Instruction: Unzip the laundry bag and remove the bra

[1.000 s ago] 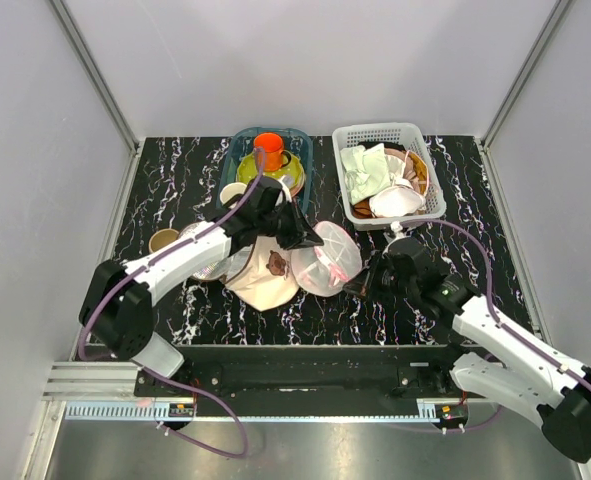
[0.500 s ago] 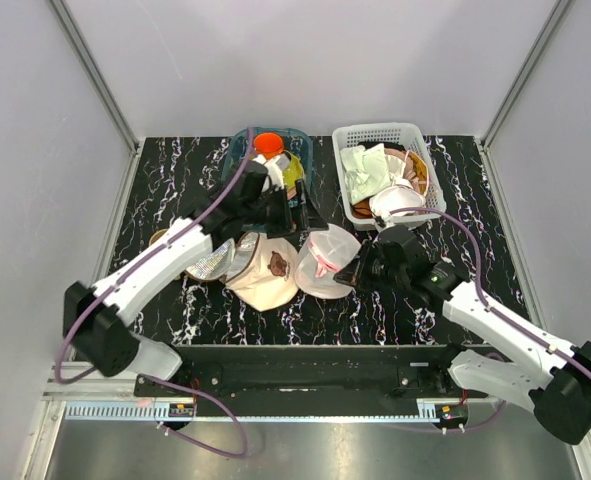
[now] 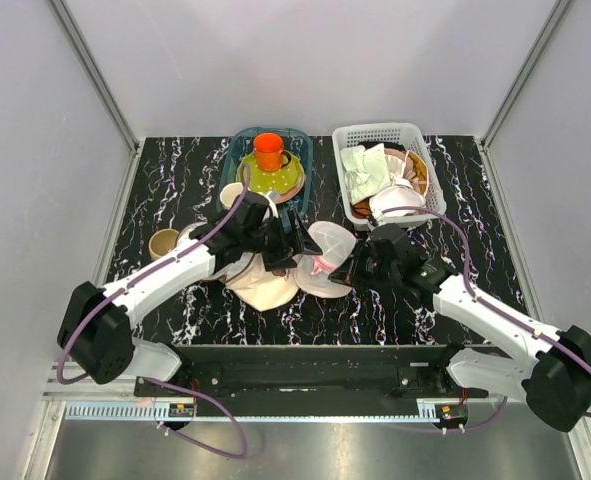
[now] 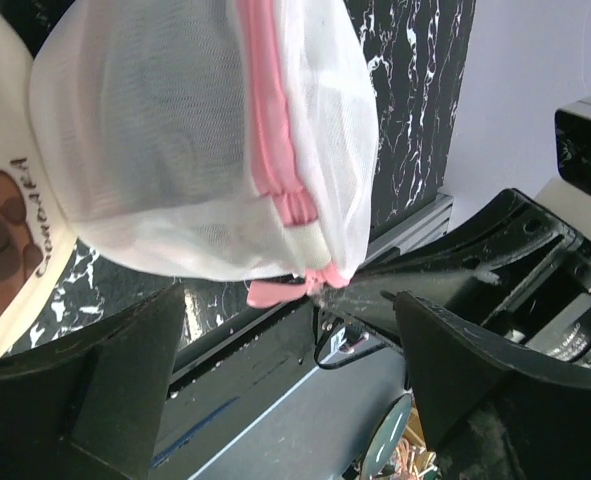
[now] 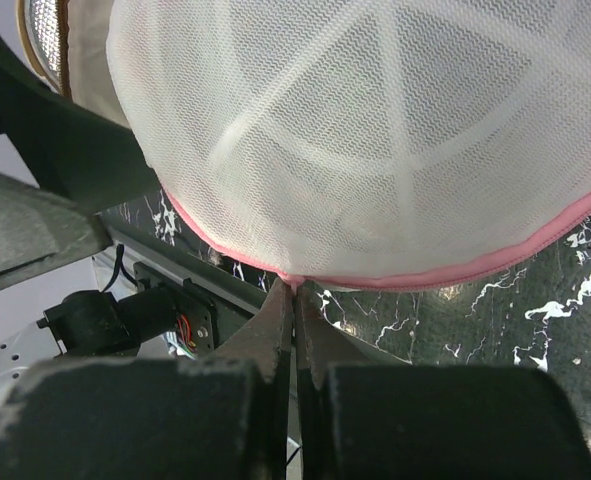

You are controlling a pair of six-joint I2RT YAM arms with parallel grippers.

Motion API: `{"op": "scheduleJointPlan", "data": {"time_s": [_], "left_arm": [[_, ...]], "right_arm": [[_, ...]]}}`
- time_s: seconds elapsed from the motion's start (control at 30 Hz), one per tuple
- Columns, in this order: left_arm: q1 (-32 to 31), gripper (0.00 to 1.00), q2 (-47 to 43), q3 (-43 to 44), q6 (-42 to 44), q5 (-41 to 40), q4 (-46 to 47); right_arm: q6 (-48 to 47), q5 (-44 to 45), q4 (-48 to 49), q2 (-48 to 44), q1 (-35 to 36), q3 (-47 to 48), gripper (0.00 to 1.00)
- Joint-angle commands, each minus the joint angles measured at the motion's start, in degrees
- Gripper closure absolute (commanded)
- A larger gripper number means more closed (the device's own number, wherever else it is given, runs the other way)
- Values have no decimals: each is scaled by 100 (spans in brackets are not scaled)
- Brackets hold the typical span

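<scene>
The laundry bag (image 3: pixel 327 252), a round white mesh case with a pink rim and white ribs, is held up over mid-table by my right gripper. My right gripper (image 3: pixel 349 270) is shut on its pink rim at the near right; in the right wrist view the fingertips (image 5: pixel 280 305) pinch a small pink bit of the rim under the bag (image 5: pixel 375 140). Beside the bag's left edge my left gripper (image 3: pixel 299 244) stands open. In the left wrist view the bag (image 4: pixel 205 140) hangs just beyond the wide-apart fingers (image 4: pixel 125 385), touching neither. The bra is hidden inside the mesh.
A beige cap (image 3: pixel 263 288) with a brown mark lies under the left arm, a shiny silver round item (image 3: pixel 211 264) beside it. Behind stand a blue tub (image 3: pixel 237 150) with an orange cup (image 3: pixel 268 150), and a white basket (image 3: pixel 412 132) holding a pale green cloth (image 3: pixel 363 168). A tan cup (image 3: pixel 163 242) is at left.
My left gripper opened, swung up toward the blue tub, then came down beside the bag's left edge. The right arm pushed in toward the bag, still shut.
</scene>
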Motion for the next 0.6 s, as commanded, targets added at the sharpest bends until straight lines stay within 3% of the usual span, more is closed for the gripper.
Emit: {"op": "scheduleJointPlan", "data": {"time_s": [0.0,0.1,0.17,0.2,0.27,0.3,0.43,0.57], "left_arm": [[-82,15,244,198,-243,-29,892],[-152,26,428,321,-261,50,1042],[-170,41,604,374,-287,102,1034],[-170,61,648,392,-296,94,1008],[-170,84,719,427,-279,-11,832],[-161,100,728,427,-261,-12,823],[-82,100,649,725,-42,-108,420],[242,100,674,1077,187,-188,120]], "right_arm": [[-5,-22,264,8,35,-97,100],[65,39,282,-88,35,-220,100],[74,92,264,-167,44,-282,100],[74,118,238,-185,35,-274,100],[-4,171,124,-229,35,-238,100],[-74,337,28,-273,26,-221,100],[-567,1032,-752,-598,-44,-212,100],[-857,989,-1080,-932,-614,-440,100]]}}
